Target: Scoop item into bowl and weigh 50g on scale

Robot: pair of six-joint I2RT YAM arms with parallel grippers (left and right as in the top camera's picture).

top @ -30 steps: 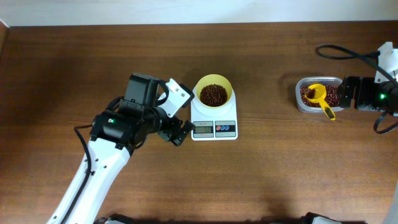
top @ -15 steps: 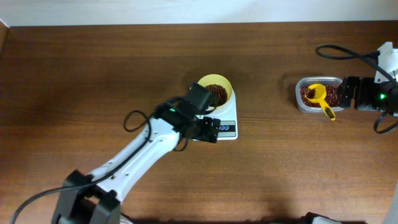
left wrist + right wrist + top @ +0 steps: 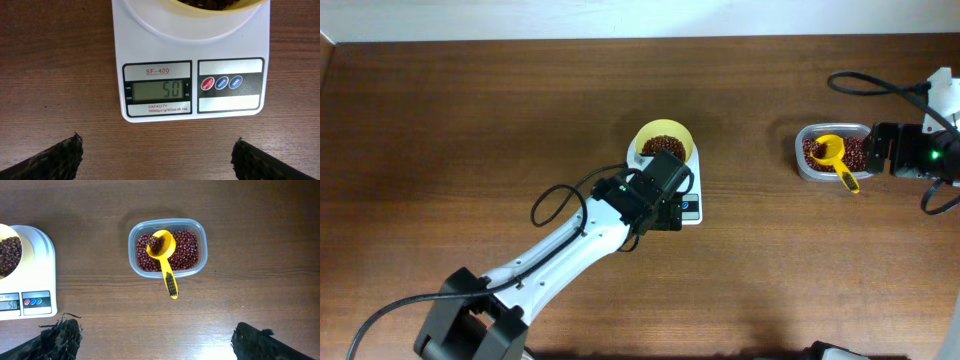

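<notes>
Left claw point(image 3: 159, 152): open, fingers spread wide, nothing between them. It hovers over the front end of the scale point(image 3: 150, 47), wrist cam looking straight down on the display point(image 3: 156, 91). Display reads 50. One red and two blue buttons point(image 3: 222, 82) sit to the display's right.

Bowl point(image 3: 650, 132) sits on the scale's platform at the far end, with beans point(image 3: 658, 146) inside. In the overhead view the left arm partly covers both bowl and scale.

Right claw point(image 3: 159, 336): open too, empty, parked at the right side of the counter point(image 3: 470, 100), held high above it and well clear of the tub point(image 3: 167, 221).

The tub is well apart from the scale and holds more beans. The scoop point(image 3: 165, 255) lies in the tub with a few beans in its cup, handle sticking out over the rim toward the front of the counter.
</notes>
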